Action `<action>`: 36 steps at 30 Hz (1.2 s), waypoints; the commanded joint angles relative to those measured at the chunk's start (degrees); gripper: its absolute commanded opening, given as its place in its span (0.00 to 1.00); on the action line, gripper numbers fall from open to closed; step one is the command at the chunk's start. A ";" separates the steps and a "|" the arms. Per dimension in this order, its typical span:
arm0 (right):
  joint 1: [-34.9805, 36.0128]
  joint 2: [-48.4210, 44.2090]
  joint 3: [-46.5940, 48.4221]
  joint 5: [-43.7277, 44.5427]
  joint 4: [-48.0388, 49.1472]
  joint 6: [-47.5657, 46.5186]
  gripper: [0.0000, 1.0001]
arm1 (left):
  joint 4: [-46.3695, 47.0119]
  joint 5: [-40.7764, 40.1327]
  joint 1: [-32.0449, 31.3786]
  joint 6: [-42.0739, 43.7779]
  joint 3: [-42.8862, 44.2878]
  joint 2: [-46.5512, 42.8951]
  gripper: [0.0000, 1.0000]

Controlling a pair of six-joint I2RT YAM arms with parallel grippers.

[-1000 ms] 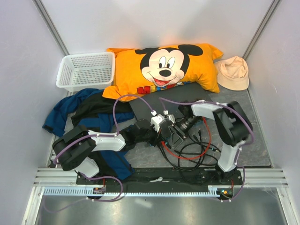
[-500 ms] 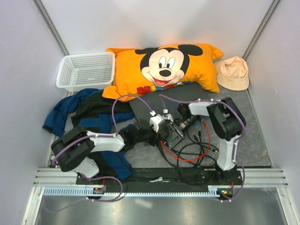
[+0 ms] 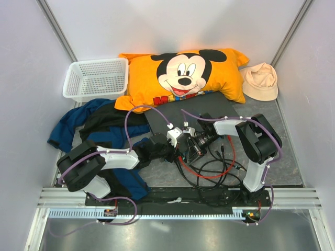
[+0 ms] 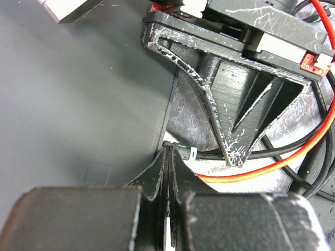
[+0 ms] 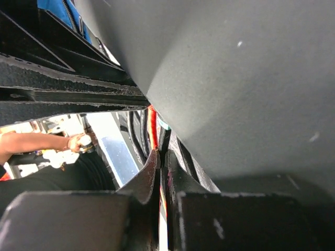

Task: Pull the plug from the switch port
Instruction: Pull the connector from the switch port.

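**Reaching in from both sides at the switch's near edge**

Left arm [image 3: 118,157] lies low, stretched from the near-left corner of the tabletop [image 3: 290,157] toward the middle. Right arm [image 3: 256,138] is folded: up from its base at the near edge, elbow bent, forearm pointing left. The two wrists meet around the middle of the tabletop, pretty much nose to nose.

The switch [image 3: 204,107] lies flat past the middle, toward the far edge, with its far side up against the orange pillow [image 3: 183,76].

Left end effector [image 4: 167,157] has its fingers squeezed fully together, pad on pad. The tips are right at the switch's edge, with a small teal-tipped plug [image 4: 186,152] and its braided lead just beside them. Right end effector [image 5: 160,157] is narrow too, tips all but touching, pointed at the tangle of red and black cables [image 3: 212,170].

Hard bits: from above, the wrists cover the switch's near edge, so the sockets are hidden. I can't tell whether the plug sits in a port, or whether the right fingers pinch anything. The right wrist view is mostly a big out-of-focus grey surface.
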 commanded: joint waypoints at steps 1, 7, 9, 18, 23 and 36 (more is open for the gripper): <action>-0.33 3.96 -1.79 11.22 7.16 3.48 0.01 | -8.69 -18.65 4.17 5.41 -1.98 3.59 0.02; 2.21 4.66 -0.29 13.79 -4.35 1.36 0.01 | -8.42 -20.93 4.52 4.53 -1.81 3.76 0.02; 4.58 3.71 -2.22 14.39 -3.94 4.50 0.00 | -9.12 -21.03 5.92 3.57 -1.28 4.47 0.02; 14.70 -8.26 -19.63 9.92 9.52 21.31 0.00 | -7.28 -21.03 6.72 4.18 -2.33 3.24 0.02; 10.58 -7.02 -14.64 13.15 4.35 14.32 0.00 | -6.76 -18.93 6.37 5.66 -2.77 1.93 0.02; -5.86 -15.00 7.33 11.53 -27.39 -1.17 0.00 | -14.39 -8.29 6.54 6.90 7.76 0.60 0.02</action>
